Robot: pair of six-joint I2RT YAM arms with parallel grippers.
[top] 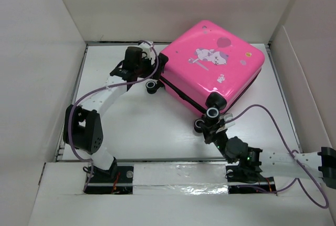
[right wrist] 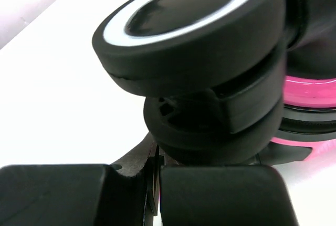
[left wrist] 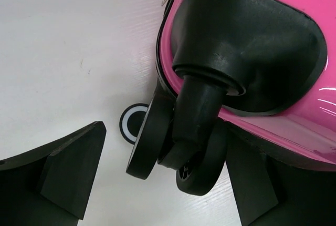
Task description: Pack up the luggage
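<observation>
Right pincer (right wrist: 157,197) comes first, since it is nearest to me. Its two blocky black fingers (right wrist: 226,194) are pressed together with nothing between them. Just past their tips sits a fat round wheel (right wrist: 194,42). It is black and rubbery, with a white ring on its flat face. I cannot tell if the tips touch it.

Farther out, on my left side, the left pincer (left wrist: 165,152) is spread wide. Its dull black wedges (left wrist: 68,178) stand far apart. A double wheel (left wrist: 178,147) hangs between them. It has two smooth black discs on a thick bent stem that comes out of a rounded black cup. The left wedge stands clear of that wheel, so nothing is gripped.

Both wheels belong to the suitcase (top: 210,63). It lies flat and closed on the white table (top: 136,131), toward the far right, turned like a diamond. Its shell is hard, shiny and hot pink, with rounded corners. On top I see a cartoon animal and a balloon. Plain white walls (top: 31,52) stand around the table.
</observation>
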